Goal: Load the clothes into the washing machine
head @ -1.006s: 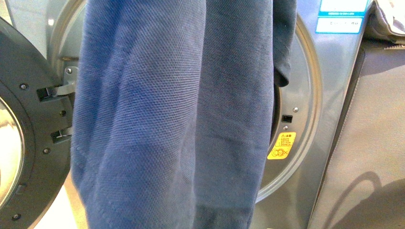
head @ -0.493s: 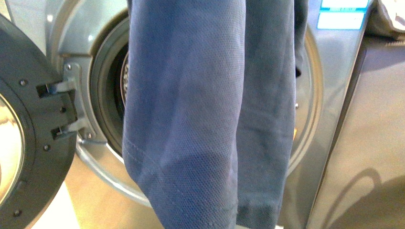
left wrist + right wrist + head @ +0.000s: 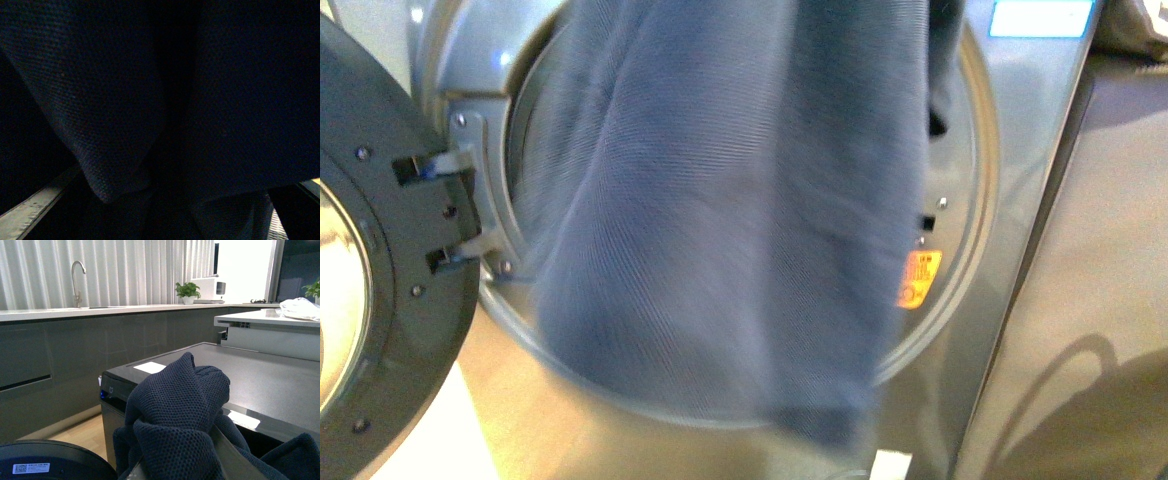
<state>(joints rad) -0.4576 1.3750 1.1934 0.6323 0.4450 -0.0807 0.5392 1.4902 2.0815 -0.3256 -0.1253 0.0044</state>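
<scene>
Shows dusky navy blue with a fine knitted weave on the clothes [image 3: 720, 200]; silver-grey on the washing machine [image 3: 1020, 220], dark grey on its door [image 3: 410, 330]. Adds orange-yellow with dark print on the sticker [image 3: 920, 278], pale blue-white on the label [image 3: 1040, 18], green on the plant [image 3: 188, 289].

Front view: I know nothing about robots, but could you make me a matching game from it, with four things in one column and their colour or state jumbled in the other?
Things:
1. clothes
2. door
3. warning sticker
4. label

Descriptions:
A. swung open, at the left
B. yellow, low on the right of the round opening's rim
C. dark blue, hanging across the round opening
D. pale blue, at the top right of the washing machine

Pairs: 1-C, 2-A, 3-B, 4-D
</scene>
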